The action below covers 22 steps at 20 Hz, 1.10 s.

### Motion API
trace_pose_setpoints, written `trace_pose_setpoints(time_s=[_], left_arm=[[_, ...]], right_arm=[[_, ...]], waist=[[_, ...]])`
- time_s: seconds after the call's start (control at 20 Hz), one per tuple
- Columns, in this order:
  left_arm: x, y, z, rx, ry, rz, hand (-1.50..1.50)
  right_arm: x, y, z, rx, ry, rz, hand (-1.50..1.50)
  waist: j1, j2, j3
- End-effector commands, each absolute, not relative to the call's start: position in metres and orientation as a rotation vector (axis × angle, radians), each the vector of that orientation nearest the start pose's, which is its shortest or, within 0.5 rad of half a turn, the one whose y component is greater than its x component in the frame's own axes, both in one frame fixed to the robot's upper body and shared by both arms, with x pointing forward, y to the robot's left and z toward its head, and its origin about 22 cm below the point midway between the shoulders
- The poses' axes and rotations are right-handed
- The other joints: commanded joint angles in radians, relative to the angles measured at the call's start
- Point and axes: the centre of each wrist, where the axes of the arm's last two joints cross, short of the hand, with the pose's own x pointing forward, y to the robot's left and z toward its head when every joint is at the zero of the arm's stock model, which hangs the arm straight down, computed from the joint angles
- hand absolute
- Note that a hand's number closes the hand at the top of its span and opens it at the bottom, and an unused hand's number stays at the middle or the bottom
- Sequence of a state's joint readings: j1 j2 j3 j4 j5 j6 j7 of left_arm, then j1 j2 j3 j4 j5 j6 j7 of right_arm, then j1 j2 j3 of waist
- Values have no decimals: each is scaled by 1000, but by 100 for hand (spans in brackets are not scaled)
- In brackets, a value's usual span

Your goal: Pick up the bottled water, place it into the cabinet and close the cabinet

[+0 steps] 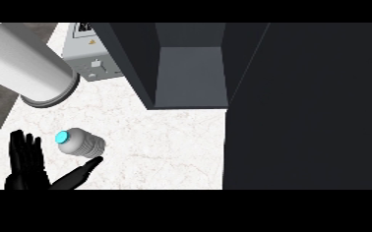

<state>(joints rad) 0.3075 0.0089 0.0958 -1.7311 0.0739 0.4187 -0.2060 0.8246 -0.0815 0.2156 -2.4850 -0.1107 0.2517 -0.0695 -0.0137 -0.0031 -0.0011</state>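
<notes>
1. Large pale grey cylinder point(33, 66) fills the upper left corner, closest to the lens; an object standing on the counter.
2. Black left hand point(29, 164) sits at the lower left edge, fingers straight and spread upward, thumb angled out to the right. It holds nothing.
3. Small clear ribbed plastic water bottle with a cyan cap point(78, 142) stands upright on the counter, just beside that hand, above the thumb tip; touching or not, cannot tell.
4. Handling judgement: light, ribbed, likely to tip or skid if nudged at the cap. Best taken round the ribbed body, fingers one side, thumb the other.
5. Right hand not visible anywhere.
6. White marbled stone counter point(174, 142) carries the bottle.
7. Dark grey cabinet point(189, 69) is open, its grey shelf bare; its tall dark door point(298, 108) swings out on the right.
8. Grey metal box with warning labels point(91, 54) stands behind, at upper left.
</notes>
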Motion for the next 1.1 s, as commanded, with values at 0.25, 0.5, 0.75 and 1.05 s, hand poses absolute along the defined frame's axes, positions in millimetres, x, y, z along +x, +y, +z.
trace_pose_setpoints(time_s=[0.25,0.5,0.75,1.05], left_arm=[[175,315,-81,563,-1567,558,-150],[172,321,-108,587,-1554,545,-150],[162,311,-141,420,-1577,563,-150],[195,309,-156,309,-1589,586,-150]], right_arm=[[38,-236,141,188,-1845,89,-150],[34,-237,130,183,-1848,72,-150],[30,-237,143,204,-1831,112,-150],[31,-241,134,202,-1825,105,-150]], waist=[[-4,1,-1],[-3,1,0],[-1,3,-1],[-8,5,-1]])
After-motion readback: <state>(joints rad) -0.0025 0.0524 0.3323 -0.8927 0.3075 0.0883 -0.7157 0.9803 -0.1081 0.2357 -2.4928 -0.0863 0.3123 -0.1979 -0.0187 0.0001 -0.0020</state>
